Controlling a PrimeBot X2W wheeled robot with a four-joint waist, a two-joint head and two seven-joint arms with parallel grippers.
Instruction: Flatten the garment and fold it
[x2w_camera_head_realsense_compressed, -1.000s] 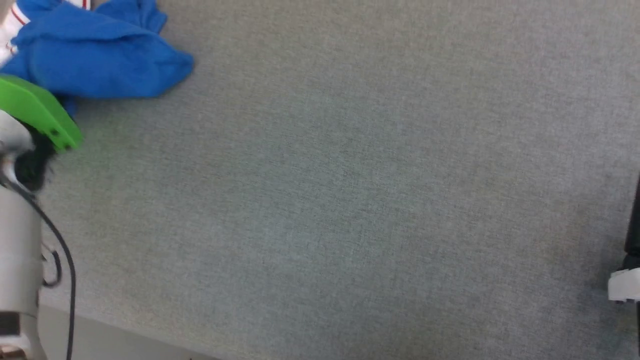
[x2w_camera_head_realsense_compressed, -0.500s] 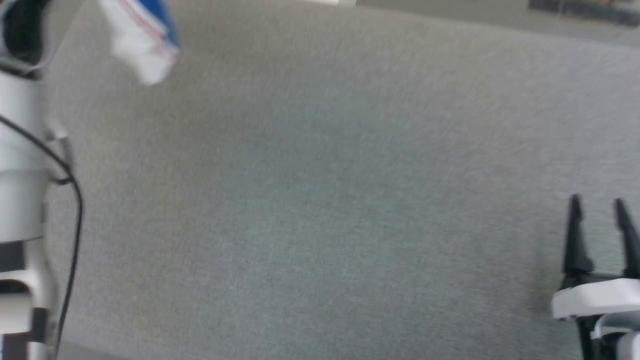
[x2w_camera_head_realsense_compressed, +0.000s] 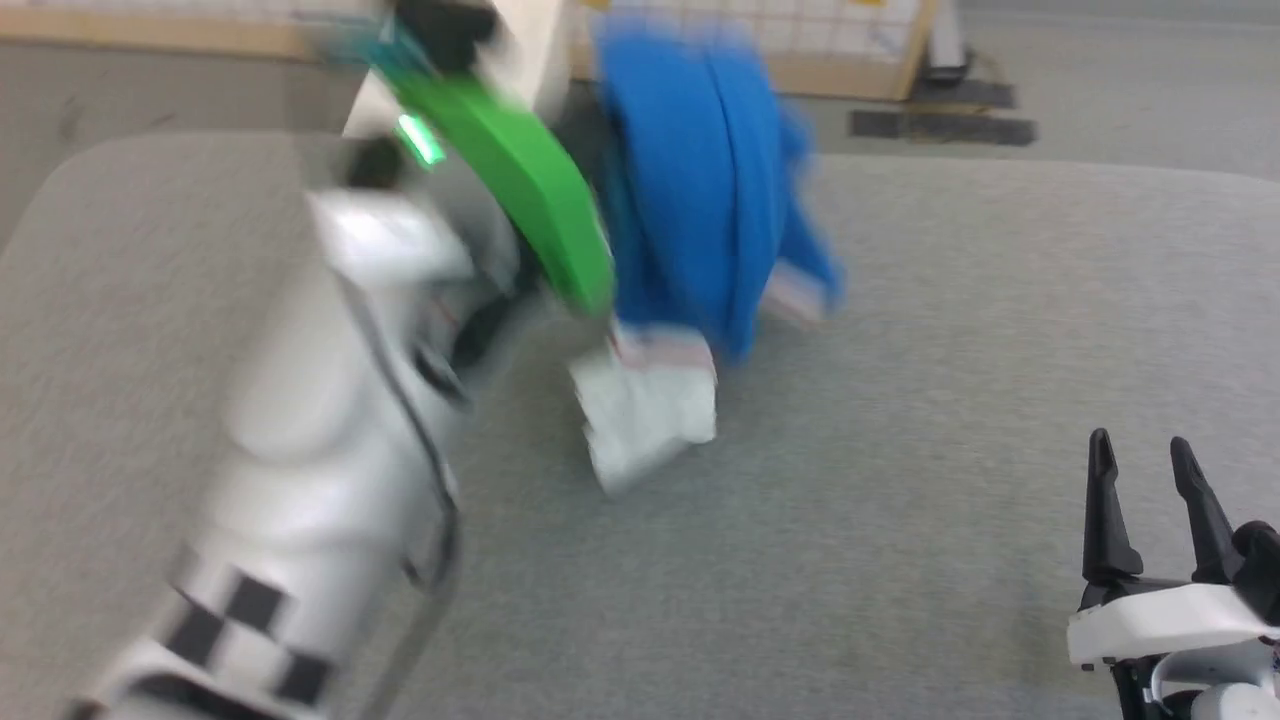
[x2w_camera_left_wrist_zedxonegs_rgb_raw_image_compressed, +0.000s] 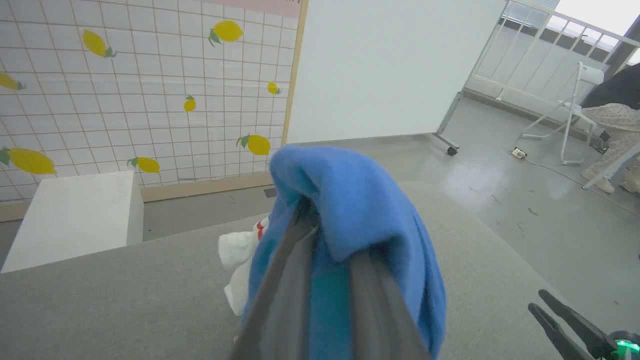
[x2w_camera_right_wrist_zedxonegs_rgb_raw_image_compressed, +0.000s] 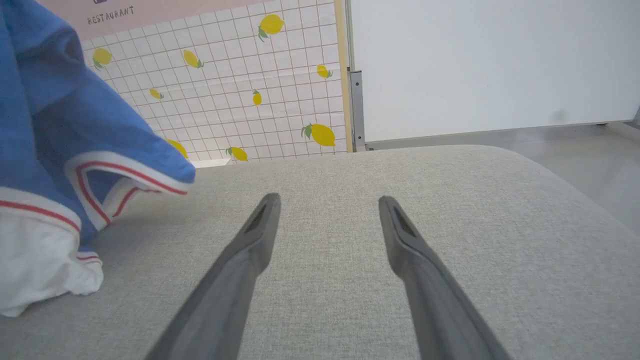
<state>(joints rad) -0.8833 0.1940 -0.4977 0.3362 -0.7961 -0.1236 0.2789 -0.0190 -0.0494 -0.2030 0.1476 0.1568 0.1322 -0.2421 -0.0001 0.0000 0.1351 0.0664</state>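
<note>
One garment (x2w_camera_head_realsense_compressed: 690, 200), two grippers. The bright blue T-shirt hangs in a bunch from my left gripper (x2w_camera_left_wrist_zedxonegs_rgb_raw_image_compressed: 332, 240), held up over the far part of the grey table (x2w_camera_head_realsense_compressed: 900, 560). That gripper's two fingers (x2w_camera_left_wrist_zedxonegs_rgb_raw_image_compressed: 280, 300) stand close together, with blue cloth pinched between them and draped over their tips, which are hidden from me.

In the head view, which is blurred, one white sleeve (x2w_camera_head_realsense_compressed: 650, 410) with a thin red stripe at its seam is the lowest part of the shirt. In the right wrist view the white cloth hangs in the air over the table top while the blue body hangs above it. One pale forearm (x2w_camera_head_realsense_compressed: 330, 450) with one green cover (x2w_camera_head_realsense_compressed: 510, 190) rises at the left of the head view, just beside the shirt.

My right gripper (x2w_camera_head_realsense_compressed: 1140, 440) sits low at the near right of the table, well apart from the shirt. Its two prongs (x2w_camera_right_wrist_zedxonegs_rgb_raw_image_compressed: 250, 260) are spread wide with only bare grey fabric between them, and they hold nothing.

Behind the table stand one tiled wall (x2w_camera_left_wrist_zedxonegs_rgb_raw_image_compressed: 150, 75) printed with yellow lemons, one white panel (x2w_camera_left_wrist_zedxonegs_rgb_raw_image_compressed: 390, 65) on a wheeled frame, one white box (x2w_camera_left_wrist_zedxonegs_rgb_raw_image_compressed: 75, 215) and one white folding chair (x2w_camera_left_wrist_zedxonegs_rgb_raw_image_compressed: 575, 115).
</note>
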